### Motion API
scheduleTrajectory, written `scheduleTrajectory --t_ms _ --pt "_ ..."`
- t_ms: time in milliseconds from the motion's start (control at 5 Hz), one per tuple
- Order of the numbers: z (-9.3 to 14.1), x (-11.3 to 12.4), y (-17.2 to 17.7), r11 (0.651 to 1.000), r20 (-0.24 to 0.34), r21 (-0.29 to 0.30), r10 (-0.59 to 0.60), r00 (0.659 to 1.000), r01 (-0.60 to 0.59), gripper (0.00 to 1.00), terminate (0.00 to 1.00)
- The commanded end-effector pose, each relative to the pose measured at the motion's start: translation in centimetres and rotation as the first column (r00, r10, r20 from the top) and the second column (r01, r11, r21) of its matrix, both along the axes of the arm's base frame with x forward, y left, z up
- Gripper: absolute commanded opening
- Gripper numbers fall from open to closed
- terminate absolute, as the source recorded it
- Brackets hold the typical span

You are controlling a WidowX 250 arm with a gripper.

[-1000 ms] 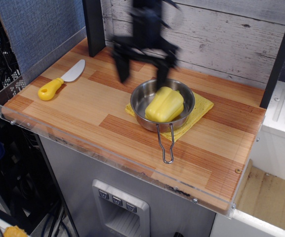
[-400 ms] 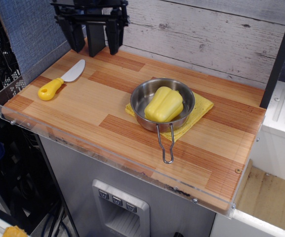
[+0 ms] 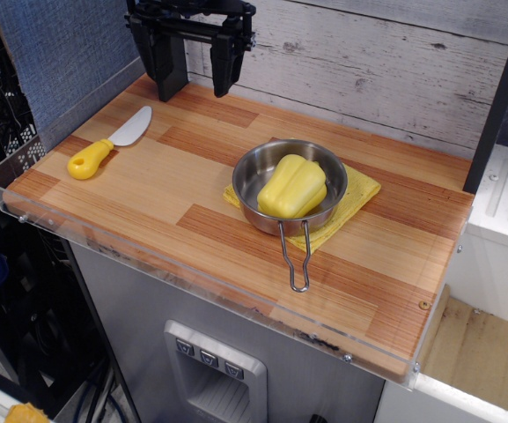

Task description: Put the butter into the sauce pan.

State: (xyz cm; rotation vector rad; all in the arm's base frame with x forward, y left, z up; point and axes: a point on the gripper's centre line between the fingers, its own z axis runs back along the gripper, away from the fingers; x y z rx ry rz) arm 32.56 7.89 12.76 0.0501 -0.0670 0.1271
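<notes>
The butter (image 3: pixel 292 187), a glossy yellow ridged lump, lies inside the sauce pan (image 3: pixel 328 211). The shiny steel pan stands on a flat yellow cloth (image 3: pixel 362 190) right of the board's middle, its looped wire handle (image 3: pixel 295 259) pointing toward the front edge. My black gripper (image 3: pixel 193 77) hangs open and empty at the back left, well above the board and far from the pan, its two fingers (image 3: pixel 224 69) spread wide.
A toy knife (image 3: pixel 106 145) with a yellow handle lies at the left of the wooden board (image 3: pixel 165 198). A dark post (image 3: pixel 167 40) stands behind the gripper at the back. A clear plastic lip (image 3: pixel 192 269) runs along the board's front edge.
The gripper left the spot above the pan, swung up to the back left, then shifted slightly right. The butter and pan have stayed still.
</notes>
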Motion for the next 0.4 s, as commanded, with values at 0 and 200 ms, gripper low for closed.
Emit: scheduleTrajectory --t_ms 0,200 --pt "1.4 -0.56 0.49 0.998 0.026 0.063 -0.011 1.0 0.009 1.0 0.0" --pt "1.4 -0.56 0.49 0.998 0.026 0.063 -0.011 1.0 0.009 1.0 1.0"
